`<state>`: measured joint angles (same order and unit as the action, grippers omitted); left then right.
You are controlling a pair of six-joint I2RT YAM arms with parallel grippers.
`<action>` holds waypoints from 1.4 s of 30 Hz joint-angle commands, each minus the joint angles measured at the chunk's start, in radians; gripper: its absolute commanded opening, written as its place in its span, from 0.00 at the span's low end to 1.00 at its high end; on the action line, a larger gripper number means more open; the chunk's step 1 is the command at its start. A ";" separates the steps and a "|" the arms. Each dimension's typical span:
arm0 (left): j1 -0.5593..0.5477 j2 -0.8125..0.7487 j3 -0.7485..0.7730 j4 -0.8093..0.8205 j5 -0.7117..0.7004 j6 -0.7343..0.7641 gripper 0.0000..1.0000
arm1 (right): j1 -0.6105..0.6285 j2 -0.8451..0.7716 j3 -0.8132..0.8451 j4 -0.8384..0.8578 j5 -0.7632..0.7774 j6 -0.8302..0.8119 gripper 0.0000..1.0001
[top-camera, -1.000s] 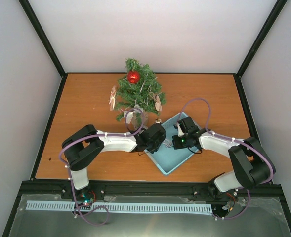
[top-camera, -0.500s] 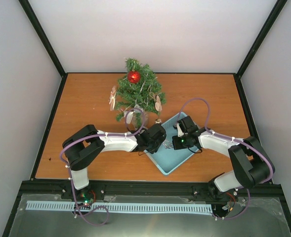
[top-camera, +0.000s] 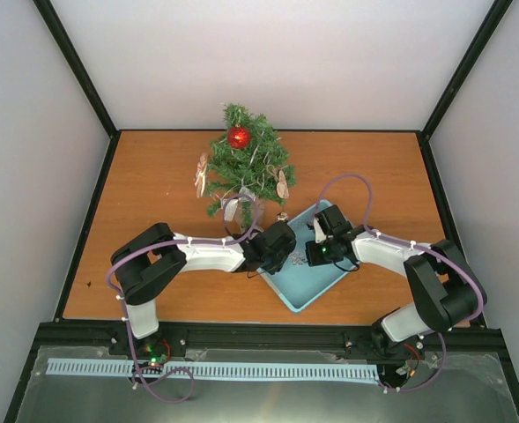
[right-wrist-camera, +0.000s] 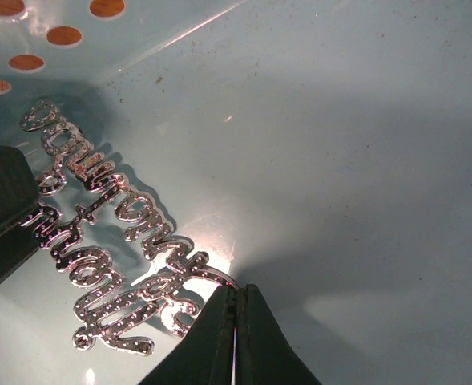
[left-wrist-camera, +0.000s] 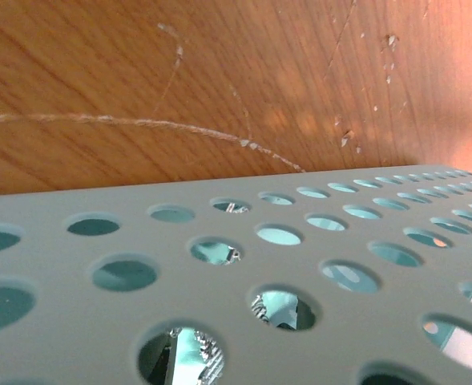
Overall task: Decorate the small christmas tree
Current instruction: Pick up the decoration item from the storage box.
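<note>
The small christmas tree [top-camera: 246,167] stands at the back of the table, with a red ball [top-camera: 238,137] near its top and pale hanging ornaments [top-camera: 201,174] on its sides. A silver glittery script ornament [right-wrist-camera: 107,241] lies in the light blue tray [top-camera: 325,280]. My right gripper [right-wrist-camera: 237,290] is shut, its tips pinching the thin loop at the ornament's edge on the tray floor [right-wrist-camera: 364,120]. My left gripper [top-camera: 284,254] sits low at the tray's left wall. Its wrist view shows only that perforated wall [left-wrist-camera: 219,297] and the table top, so its jaws are hidden.
The wooden table [top-camera: 153,194] is walled by white panels on three sides. The tree stands to the left of the tray's far corner. A dark part [right-wrist-camera: 3,208] juts into the tray at the left of the right wrist view.
My right gripper has shifted slightly left over the tray toward the ornament. The left arm has not moved.
</note>
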<state>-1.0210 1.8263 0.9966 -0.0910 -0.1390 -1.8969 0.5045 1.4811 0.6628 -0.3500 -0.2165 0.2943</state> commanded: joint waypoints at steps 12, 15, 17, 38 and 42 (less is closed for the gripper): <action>-0.012 0.011 -0.087 0.096 0.037 -0.071 0.34 | -0.001 0.038 -0.028 -0.083 0.003 -0.015 0.05; -0.011 0.014 -0.091 0.104 0.044 -0.074 0.34 | -0.002 0.033 -0.027 -0.081 0.001 -0.016 0.05; -0.011 0.014 -0.092 0.106 0.047 -0.075 0.34 | -0.003 0.030 -0.029 -0.080 -0.001 -0.015 0.05; -0.011 0.025 -0.110 0.183 0.064 -0.051 0.30 | -0.003 0.026 -0.030 -0.060 -0.051 -0.038 0.06; -0.011 0.029 -0.110 0.185 0.064 -0.045 0.30 | -0.002 0.036 -0.032 -0.055 -0.057 -0.037 0.05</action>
<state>-1.0210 1.8069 0.9188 0.1207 -0.1467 -1.9186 0.5045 1.4860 0.6647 -0.3470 -0.2584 0.2691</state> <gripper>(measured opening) 0.299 0.056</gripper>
